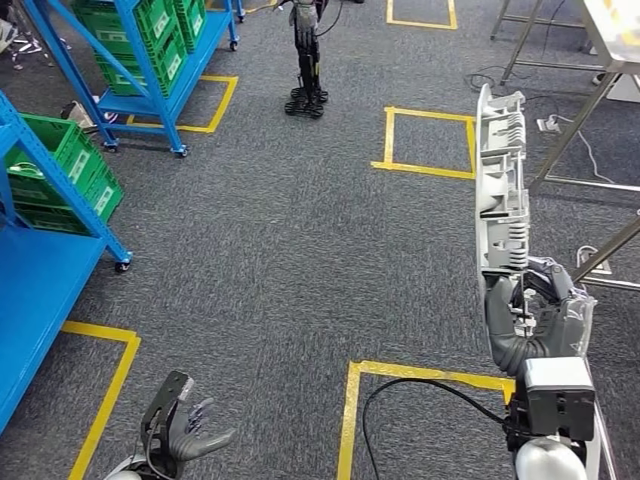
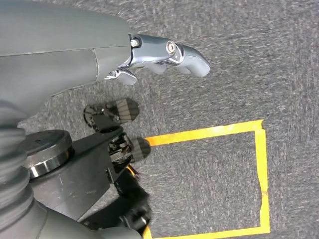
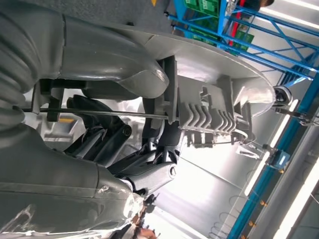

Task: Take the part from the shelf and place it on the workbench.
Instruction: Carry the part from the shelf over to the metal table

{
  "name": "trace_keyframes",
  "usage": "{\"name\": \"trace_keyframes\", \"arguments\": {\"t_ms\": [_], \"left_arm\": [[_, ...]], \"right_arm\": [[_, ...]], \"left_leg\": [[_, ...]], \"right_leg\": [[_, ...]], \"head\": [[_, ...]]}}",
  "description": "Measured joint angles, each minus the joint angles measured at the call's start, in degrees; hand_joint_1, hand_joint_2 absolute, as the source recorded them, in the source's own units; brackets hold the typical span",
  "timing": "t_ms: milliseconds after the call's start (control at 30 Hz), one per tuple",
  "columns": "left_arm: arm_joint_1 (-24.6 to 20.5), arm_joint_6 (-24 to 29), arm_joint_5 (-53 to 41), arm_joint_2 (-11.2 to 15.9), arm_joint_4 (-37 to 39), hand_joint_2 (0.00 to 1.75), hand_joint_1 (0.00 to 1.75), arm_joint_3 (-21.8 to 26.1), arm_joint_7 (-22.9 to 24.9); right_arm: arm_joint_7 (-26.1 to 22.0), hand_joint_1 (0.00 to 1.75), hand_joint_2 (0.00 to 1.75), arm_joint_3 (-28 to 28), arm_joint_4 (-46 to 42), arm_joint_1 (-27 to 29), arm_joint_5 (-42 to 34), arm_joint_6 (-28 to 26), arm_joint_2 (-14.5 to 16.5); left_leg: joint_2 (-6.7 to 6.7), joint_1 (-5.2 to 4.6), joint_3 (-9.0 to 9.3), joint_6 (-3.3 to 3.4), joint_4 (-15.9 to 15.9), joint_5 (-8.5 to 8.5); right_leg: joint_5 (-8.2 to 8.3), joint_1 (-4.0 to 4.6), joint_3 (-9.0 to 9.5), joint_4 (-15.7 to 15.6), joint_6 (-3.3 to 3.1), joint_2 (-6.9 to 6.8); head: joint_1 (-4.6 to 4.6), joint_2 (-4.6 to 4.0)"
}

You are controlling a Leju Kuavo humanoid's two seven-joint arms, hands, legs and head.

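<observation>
The part (image 1: pixel 501 180) is a long pale-grey plastic moulding with ribbed sections, standing upright at the right of the head view. My right hand (image 1: pixel 532 318) grips its lower end, held up in front of me. In the right wrist view the thumb and dark fingers clamp the part (image 3: pixel 211 99) near its ribbed block. My left hand (image 1: pixel 181 428) hangs low at the bottom left, fingers spread and empty; the left wrist view shows my left hand (image 2: pixel 131 104) over grey carpet. A metal workbench frame (image 1: pixel 596 80) stands at the far right.
Blue shelves with green crates (image 1: pixel 64 165) stand at the left, another blue rack (image 1: pixel 151 50) behind. Yellow tape squares (image 1: pixel 426 140) mark the grey carpet. Another robot's legs (image 1: pixel 307 60) stand at the top centre. A black cable (image 1: pixel 423 395) hangs in the air from my right arm.
</observation>
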Motion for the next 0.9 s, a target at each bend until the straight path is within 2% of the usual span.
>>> {"name": "trace_keyframes", "arguments": {"t_ms": [33,67,100,133,167,200,267,300,333,400,433,467,500,533,567,600,633,667,700,733,800,833,867,900], "left_arm": [[0.0,0.0,0.0,0.0,0.0,1.75,0.0,0.1,0.1],[0.0,-0.1,0.0,0.0,0.0,1.75,0.0,0.2,0.2],[0.0,-0.1,0.0,0.0,0.0,1.75,0.0,0.3,0.3],[0.1,-0.1,-0.1,0.0,0.0,1.75,0.0,0.4,0.3],[0.1,-0.1,-0.1,0.0,0.0,1.75,0.0,0.5,0.3],[0.1,-0.1,-0.2,0.0,0.0,1.75,0.0,0.6,0.3],[0.1,-0.1,-0.2,-0.1,0.0,1.75,0.0,0.8,0.3],[0.1,-0.1,-0.2,-0.1,0.1,1.75,0.0,0.8,0.4],[0.1,-0.2,-0.3,-0.1,0.1,1.75,0.0,0.9,0.4],[-0.2,-0.2,-0.8,0.0,0.2,1.75,0.0,1.1,0.1],[-0.4,-0.4,-1.4,0.1,0.4,1.75,0.0,1.3,-0.3],[-0.8,-0.6,-2.0,0.2,0.8,1.75,0.0,1.6,-0.8],[-1.3,-0.8,-2.7,0.3,1.4,1.75,0.0,2.2,-1.4],[-1.7,-1.2,-3.5,0.3,2.0,1.75,0.0,2.9,-2.1],[-2.0,-1.5,-4.3,0.4,2.8,1.75,0.0,3.9,-2.8],[-2.3,-1.9,-5.3,0.5,3.5,1.75,0.0,5.0,-3.4],[-2.7,-2.3,-6.2,0.5,4.3,1.75,0.0,6.2,-4.2],[-3.3,-2.6,-7.2,0.6,5.2,1.75,0.0,7.5,-5.0],[-4.0,-3.0,-8.1,0.7,6.3,1.75,0.0,8.9,-5.7],[-4.8,-3.2,-9.0,0.8,7.4,1.75,0.0,10.3,-6.4],[-6.2,-3.5,-10.5,1.0,9.8,1.75,0.0,13.2,-7.6],[-6.8,-3.6,-11.3,1.0,10.9,1.75,0.0,14.4,-8.1],[-7.5,-3.6,-11.9,1.1,12.0,1.75,0.0,15.4,-8.6],[-8.3,-3.6,-12.4,1.1,12.9,1.75,0.0,16.3,-8.9]], "right_arm": [[0.0,1.75,1.75,0.0,0.0,0.0,0.0,0.0,0.0],[0.0,1.75,1.75,0.0,0.0,0.0,0.0,0.0,0.0],[0.0,1.75,1.75,0.0,0.0,0.0,0.0,0.0,0.0],[-0.1,1.75,1.75,0.0,0.0,0.0,0.0,0.0,0.0],[-0.1,1.75,1.75,0.0,0.0,0.0,0.0,0.0,0.0],[-0.1,1.75,1.75,0.0,0.0,0.0,0.0,0.0,0.0],[-0.1,1.75,1.75,0.0,0.0,0.0,0.0,0.0,0.0],[-0.2,1.75,1.75,0.0,0.0,0.0,0.0,0.0,0.0],[-0.2,1.75,1.75,0.0,-0.1,0.0,0.0,0.0,0.0],[-0.2,1.75,1.75,0.0,-0.2,0.0,0.0,0.0,0.0],[-0.3,1.75,1.75,-0.1,-0.3,0.0,0.0,0.0,0.0],[-0.3,1.75,1.75,-0.1,-0.3,0.0,0.0,0.0,0.0],[-0.3,1.75,1.75,-0.1,-0.3,0.0,0.0,0.0,0.0],[-0.3,1.75,1.75,-0.1,-0.3,0.0,-0.1,0.0,0.0],[-0.3,1.75,1.75,-0.1,-0.3,0.0,-0.1,0.1,0.1],[-0.4,1.75,1.75,-0.1,-0.3,0.0,-0.2,0.1,0.1],[-0.5,1.75,1.75,-0.1,-0.3,0.1,-0.3,0.1,0.1],[-0.5,1.75,1.75,-0.1,-0.2,0.1,-0.3,0.1,0.1],[-0.5,1.75,1.75,0.0,-0.2,0.1,-0.3,0.2,0.1],[-0.5,1.75,1.75,0.0,-0.1,0.0,-0.4,0.2,0.1],[-0.6,1.75,1.75,0.3,0.0,0.0,-0.4,0.2,0.1],[-0.7,1.75,1.75,0.5,0.1,-0.1,-0.4,0.2,0.1],[-0.7,1.75,1.75,0.7,0.1,-0.1,-0.5,0.1,0.1],[-0.8,1.75,1.75,0.9,0.1,-0.1,-0.5,0.1,0.1]], "left_leg": [[0.53,-0.17,0.57,0.29,0.0,-0.49],[1.11,-0.33,1.18,0.44,0.0,-1.04],[1.7,-0.45,1.93,0.51,0.0,-1.67],[2.26,-0.53,2.83,0.53,0.0,-2.38],[2.81,-0.59,3.94,0.53,0.0,-3.18],[3.36,-0.64,5.24,0.49,-0.1,-4.11],[4.4,-0.81,7.63,0.24,-0.2,-6.1],[4.9,-0.98,8.56,-0.02,-0.5,-7.02],[5.42,-1.17,9.44,-0.33,-0.9,-7.55],[6.18,-1.4,10.64,-1.12,-1.4,-7.34],[5.91,-1.37,10.69,-1.43,-0.5,-6.74],[5.08,-1.3,9.66,-1.71,1.6,-5.91],[4.04,-1.23,7.56,-1.94,4.8,-5.53],[2.92,-1.13,4.56,-2.13,8.6,-5.97],[2.25,-1.06,1.11,-2.36,12.1,-7.53],[1.98,-0.97,-2.13,-2.58,14.4,-10.16],[1.89,-0.88,-4.71,-2.75,15.3,-12.8],[1.82,-0.77,-6.53,-2.87,14.9,-14.22],[1.61,-0.63,-7.59,-2.97,13.3,-13.38],[1.02,-0.43,-8.06,-3.11,10.7,-10.02],[-1.2,0.05,-8.4,-3.12,3.9,0.19],[-2.06,0.17,-8.41,-2.92,1.5,4.27],[-2.45,0.19,-8.47,-2.58,0.2,6.55],[-2.14,0.12,-8.3,-2.09,0.0,7.37]], "right_leg": [[-0.97,0.07,-2.51,4.1,0.19,-1.69],[-2.06,0.05,-5.4,8.4,0.27,-2.46],[-2.79,0.04,-7.97,11.6,0.23,-2.72],[-2.93,0.08,-9.66,13.0,0.07,-2.79],[-2.29,0.18,-10.28,12.4,-0.19,-2.85],[-0.64,0.36,-9.89,9.7,-0.58,-3.14],[5.23,1.13,-8.09,1.8,-1.66,-5.3],[7.41,1.53,-7.35,-1.1,-2.1,-6.32],[8.67,1.8,-6.97,-2.9,-2.45,-6.84],[8.01,1.71,-6.12,-3.9,-2.86,-5.68],[7.79,1.5,-5.43,-4.3,-3.06,-4.86],[7.63,1.29,-4.59,-4.6,-3.24,-4.28],[7.46,1.07,-3.68,-4.9,-3.42,-3.71],[7.14,0.94,-2.98,-5.2,-3.55,-3.08],[6.77,0.82,-2.35,-5.4,-3.68,-2.35],[6.26,0.71,-1.71,-5.6,-3.74,-1.43],[5.67,0.6,-1.02,-5.7,-3.7,-0.48],[5.0,0.5,-0.2,-5.7,-3.61,0.4],[4.21,0.41,0.79,-5.7,-3.42,1.21],[3.36,0.34,1.73,-5.6,-3.18,1.9],[1.66,0.3,3.07,-5.0,-2.6,3.23],[0.91,0.29,3.11,-4.7,-2.33,3.86],[0.32,0.24,3.07,-4.4,-2.09,4.46],[-0.15,0.15,2.94,-4.3,-1.81,4.99]], "head": [[0.19,-0.01],[0.21,-0.01],[0.2,-0.01],[0.21,-0.01],[0.2,-0.01],[0.21,-0.01],[0.35,-0.01],[0.42,-0.02],[0.41,-0.03],[0.25,-0.03],[0.14,-0.03],[0.08,-0.03],[-0.02,-0.03],[-0.11,-0.03],[-0.17,-0.03],[-0.21,-0.03],[-0.26,-0.03],[-0.27,-0.03],[-0.3,-0.03],[-0.31,-0.03],[-0.36,-0.03],[-0.38,-0.03],[-0.39,-0.03],[-0.38,-0.03]]}}
